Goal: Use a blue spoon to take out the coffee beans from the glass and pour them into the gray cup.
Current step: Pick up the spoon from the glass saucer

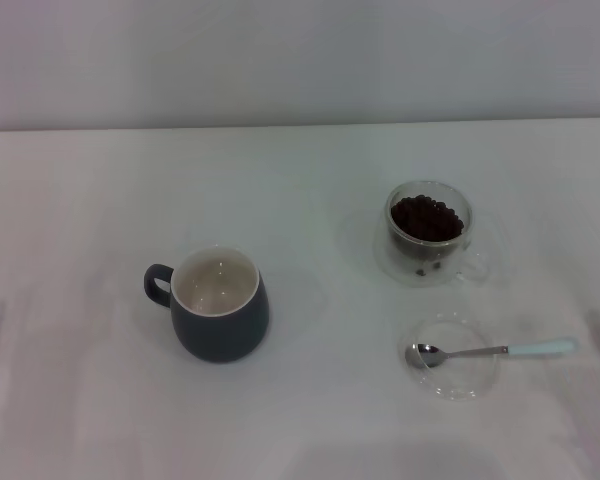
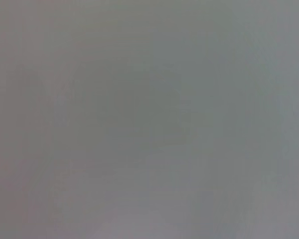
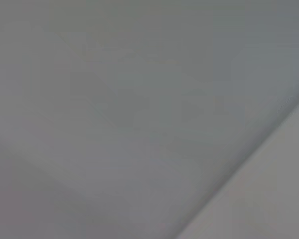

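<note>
In the head view the gray cup stands left of centre on the white table, its handle pointing left, its cream inside empty. The glass stands at the right, filled with dark coffee beans. The blue spoon lies in front of the glass, its metal bowl resting on a flat clear dish, its pale blue handle pointing right. Neither gripper shows in any view; both wrist views show only plain grey surface.
The white table meets a pale wall at the back. A table edge line crosses a corner of the right wrist view.
</note>
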Controlling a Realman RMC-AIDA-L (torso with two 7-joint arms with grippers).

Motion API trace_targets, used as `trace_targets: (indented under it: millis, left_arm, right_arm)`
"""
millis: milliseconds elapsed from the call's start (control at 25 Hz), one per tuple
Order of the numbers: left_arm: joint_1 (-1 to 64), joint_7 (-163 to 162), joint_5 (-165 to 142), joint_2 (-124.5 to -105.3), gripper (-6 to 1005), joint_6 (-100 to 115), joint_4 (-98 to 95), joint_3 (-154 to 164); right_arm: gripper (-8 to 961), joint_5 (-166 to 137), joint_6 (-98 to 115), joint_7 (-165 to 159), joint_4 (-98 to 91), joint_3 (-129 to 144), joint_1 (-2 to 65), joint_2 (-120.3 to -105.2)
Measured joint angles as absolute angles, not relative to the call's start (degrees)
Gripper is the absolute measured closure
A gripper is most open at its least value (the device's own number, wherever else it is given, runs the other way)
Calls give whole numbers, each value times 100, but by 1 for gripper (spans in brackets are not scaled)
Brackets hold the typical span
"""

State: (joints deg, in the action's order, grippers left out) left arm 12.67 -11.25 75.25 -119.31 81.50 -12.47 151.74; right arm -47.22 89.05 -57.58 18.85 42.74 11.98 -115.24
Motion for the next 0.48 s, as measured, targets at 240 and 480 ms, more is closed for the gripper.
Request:
trace_targets:
  millis: [240, 480]
  left_arm:
    - [1400, -1084, 7471, -11922, 238, 8016, -1107, 15220]
    - [1424, -1084, 7461, -11920, 238, 8015, -948, 15223]
  right_arm:
    - [99, -5137, 9249, -4613, 2909, 3489, 1133, -11536]
    - [104, -6143, 9104, -3636, 3558, 2561, 982, -11543]
